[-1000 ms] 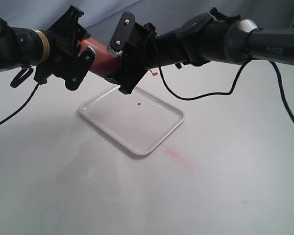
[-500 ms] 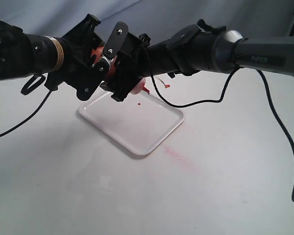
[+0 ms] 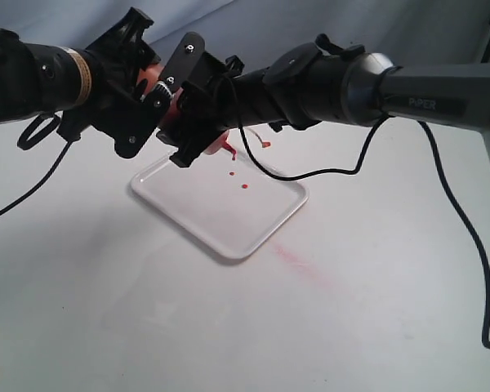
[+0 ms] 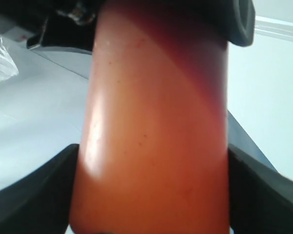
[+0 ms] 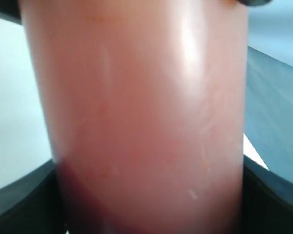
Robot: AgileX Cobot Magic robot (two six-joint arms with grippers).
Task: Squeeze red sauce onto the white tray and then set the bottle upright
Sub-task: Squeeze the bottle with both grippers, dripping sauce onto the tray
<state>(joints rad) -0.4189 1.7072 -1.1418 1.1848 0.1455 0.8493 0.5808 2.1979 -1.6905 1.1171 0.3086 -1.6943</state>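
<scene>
The left arm [image 3: 33, 77] and the right arm [image 3: 376, 82] reach in almost level above the tray [image 3: 229, 250] and meet over its far left corner. The left gripper [image 3: 139, 88] and the right gripper [image 3: 182, 104] stand side by side there. Each one clamps the bottle [image 3: 151, 75] between its jaws.

Most of the bottle [image 3: 151, 76] is buried between the left gripper [image 3: 143, 114] and the right gripper [image 3: 188, 122]; only an orange sliver and the nozzle [image 3: 229, 149] show. In the wrist views its body is blurred, both ends cut off. The white tray [image 3: 229, 237] has one corner hidden behind the right gripper.
</scene>
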